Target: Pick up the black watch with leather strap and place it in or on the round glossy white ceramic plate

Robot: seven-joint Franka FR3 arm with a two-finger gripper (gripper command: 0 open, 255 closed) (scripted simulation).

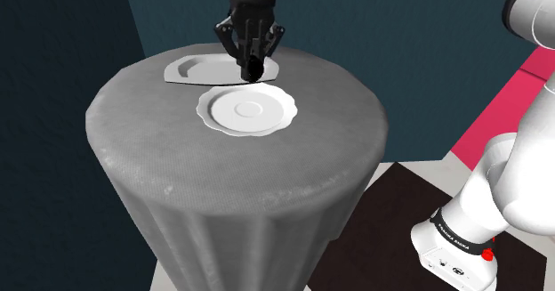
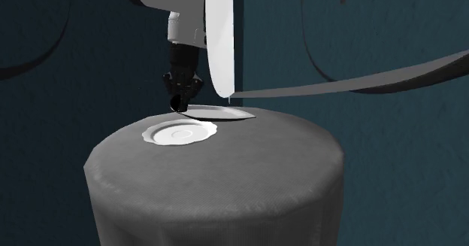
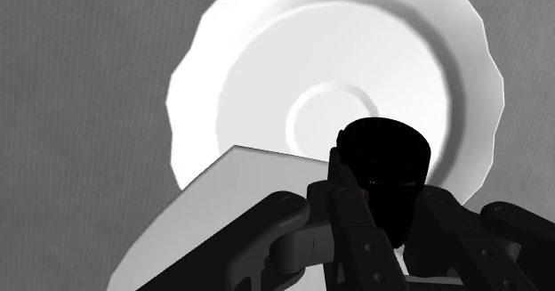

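Note:
My black gripper point(image 1: 252, 56) hangs over the far side of the table, shut on the black watch point(image 1: 252, 69), which sticks out below the fingertips. The watch is lifted off the surface, above the near edge of a flat angular white dish point(image 1: 197, 67). The round white plate point(image 1: 213, 111) with a scalloped rim lies just in front of it, nothing on it. In the wrist view the watch point(image 3: 384, 160) is clasped between the fingers point(image 3: 352, 222), with the round plate point(image 3: 267, 67) beyond it. From the second exterior view the gripper point(image 2: 183, 92) hovers behind the plate point(image 2: 159, 135).
Both dishes lie on a round table draped in grey cloth point(image 1: 267, 173). The angular dish point(image 2: 225, 114) takes up the table's far part. The arm's white base point(image 1: 462, 240) stands at the shoulder view's lower right, on a dark mat. Dark blue walls lie behind.

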